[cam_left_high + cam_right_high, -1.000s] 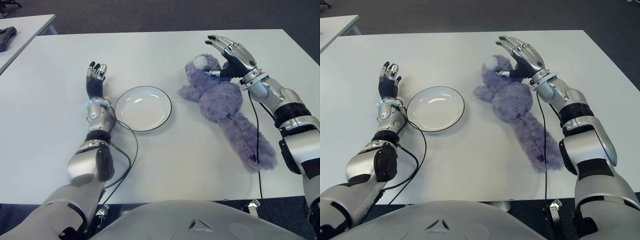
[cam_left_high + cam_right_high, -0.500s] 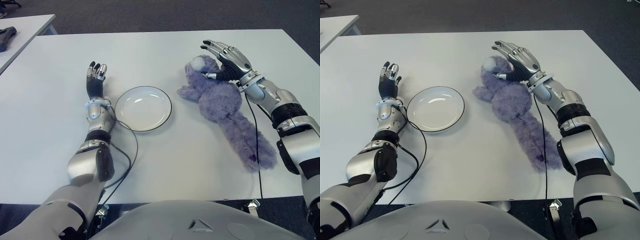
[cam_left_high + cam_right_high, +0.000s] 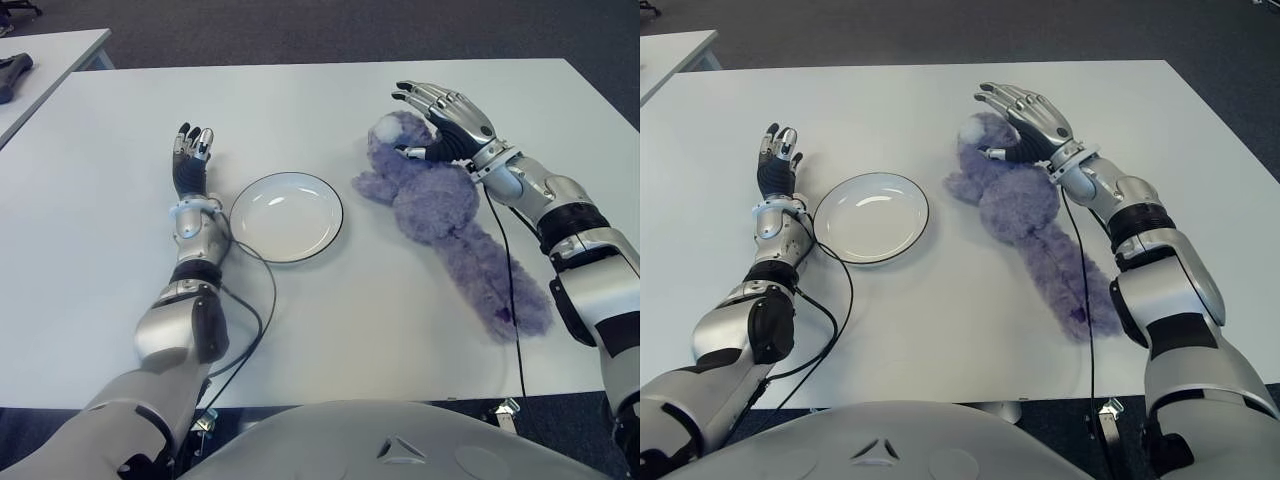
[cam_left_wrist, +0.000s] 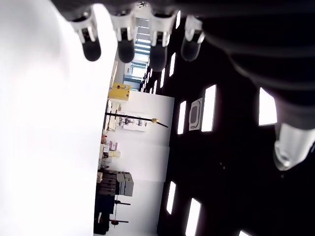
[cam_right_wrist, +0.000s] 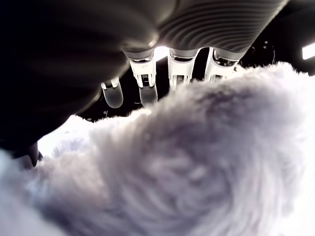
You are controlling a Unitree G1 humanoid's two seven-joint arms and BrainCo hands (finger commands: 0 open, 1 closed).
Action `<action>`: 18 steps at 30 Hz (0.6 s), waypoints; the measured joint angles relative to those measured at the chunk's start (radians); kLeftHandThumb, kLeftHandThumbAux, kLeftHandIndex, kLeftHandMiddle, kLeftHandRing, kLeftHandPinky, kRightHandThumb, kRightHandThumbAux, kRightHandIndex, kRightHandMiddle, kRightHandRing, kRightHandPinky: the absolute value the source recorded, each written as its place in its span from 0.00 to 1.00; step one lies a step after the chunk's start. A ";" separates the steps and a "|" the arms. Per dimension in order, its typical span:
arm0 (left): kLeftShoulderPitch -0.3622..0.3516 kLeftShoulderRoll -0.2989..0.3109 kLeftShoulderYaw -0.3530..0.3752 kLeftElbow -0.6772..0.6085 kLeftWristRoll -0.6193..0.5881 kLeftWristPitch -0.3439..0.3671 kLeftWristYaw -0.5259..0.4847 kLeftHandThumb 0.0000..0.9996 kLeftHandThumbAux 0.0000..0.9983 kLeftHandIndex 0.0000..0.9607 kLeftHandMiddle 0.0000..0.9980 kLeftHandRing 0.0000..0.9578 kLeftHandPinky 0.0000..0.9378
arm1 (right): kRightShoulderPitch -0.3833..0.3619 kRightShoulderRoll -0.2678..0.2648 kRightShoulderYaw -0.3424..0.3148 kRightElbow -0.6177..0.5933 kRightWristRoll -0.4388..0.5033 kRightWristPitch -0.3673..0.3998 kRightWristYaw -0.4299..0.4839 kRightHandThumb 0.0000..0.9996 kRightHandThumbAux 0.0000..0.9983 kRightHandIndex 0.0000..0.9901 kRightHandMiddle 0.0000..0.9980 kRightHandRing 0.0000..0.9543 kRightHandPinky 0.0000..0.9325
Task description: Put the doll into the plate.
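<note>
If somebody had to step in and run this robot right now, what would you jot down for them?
Right hand: open, fingers spread over the head end of the purple doll, nothing grasped yet.
Left hand: open and idle, just left of the plate.
Doll: lying on the white table, to the right of the plate and apart from it.
Plate: holds nothing.
Done: right hand positioned over the doll.
Left: close on the doll, lift it, carry it left, set it in the plate.
</note>
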 measured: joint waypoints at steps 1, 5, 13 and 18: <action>0.000 0.000 0.000 0.000 0.000 0.000 0.000 0.00 0.49 0.06 0.12 0.07 0.00 | -0.002 0.001 0.002 -0.001 -0.001 0.000 0.002 0.32 0.45 0.04 0.00 0.05 0.13; 0.000 0.000 0.000 0.000 0.000 0.000 0.000 0.00 0.49 0.06 0.12 0.07 0.00 | -0.011 0.002 0.011 -0.007 -0.004 0.002 0.016 0.34 0.45 0.05 0.00 0.04 0.13; -0.001 -0.002 0.000 0.000 0.000 0.000 0.000 0.00 0.49 0.06 0.12 0.08 0.00 | -0.015 0.002 0.021 -0.016 -0.010 0.010 0.044 0.34 0.45 0.05 0.00 0.04 0.17; -0.001 -0.002 -0.001 0.000 0.000 0.000 0.004 0.00 0.48 0.06 0.13 0.08 0.00 | -0.015 0.002 0.025 -0.025 -0.011 0.017 0.057 0.36 0.46 0.04 0.00 0.05 0.15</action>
